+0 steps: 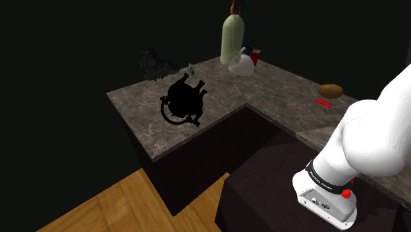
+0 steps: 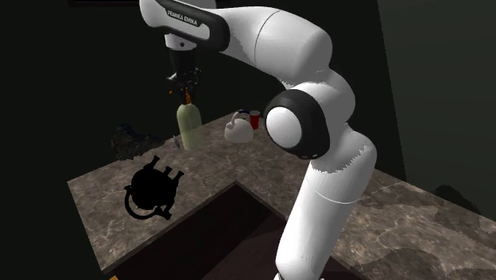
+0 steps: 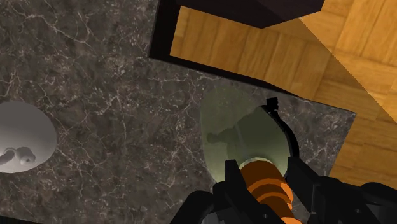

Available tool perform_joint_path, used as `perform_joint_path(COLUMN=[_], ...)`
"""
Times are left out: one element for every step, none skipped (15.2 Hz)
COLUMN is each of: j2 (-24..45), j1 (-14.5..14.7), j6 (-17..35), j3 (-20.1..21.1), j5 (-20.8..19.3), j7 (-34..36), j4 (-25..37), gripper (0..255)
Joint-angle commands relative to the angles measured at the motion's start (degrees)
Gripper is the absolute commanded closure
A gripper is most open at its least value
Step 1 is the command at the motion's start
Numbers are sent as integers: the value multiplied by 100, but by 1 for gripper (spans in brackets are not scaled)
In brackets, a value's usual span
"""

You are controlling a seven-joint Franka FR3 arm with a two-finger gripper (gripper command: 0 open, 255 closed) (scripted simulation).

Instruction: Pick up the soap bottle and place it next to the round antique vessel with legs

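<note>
grasp step judged in hand: the gripper [image 3: 262, 183] is closed on the orange pump neck of the pale green soap bottle [image 1: 232, 38], seen upright in the air above the counter [image 1: 276, 86]. a lowering is called for next, beside the black legged vessel [image 1: 183, 99].

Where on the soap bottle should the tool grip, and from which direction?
The orange pump neck, from straight above. The soap bottle is held upright above the counter; its pale green body is wide and rounded, the neck narrow. The tool hangs directly over it.
</note>
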Motion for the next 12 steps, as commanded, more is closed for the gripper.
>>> perform_joint_path(j2=[-1,31,70,115,166,224,288,359,436,519,609,706], j1=[127,188,249,308,368,429,487,548,610,672,733,795], j6=[23,31,38,43,47,49,48,46,41,34,24,10], j3=[165,240,313,387,459,528,598,665,729,792,855,916], j5=[-1,6,13,21,28,36,42,49,54,59,62,64], j7=[301,437,572,706,838,969,1098,1226,1353,1479,1604,1727], j4=[-15,9,41,81,129,185,249,322,404,496,596,707], gripper=[255,255,255,255,255,255,255,255,255,255,255,255])
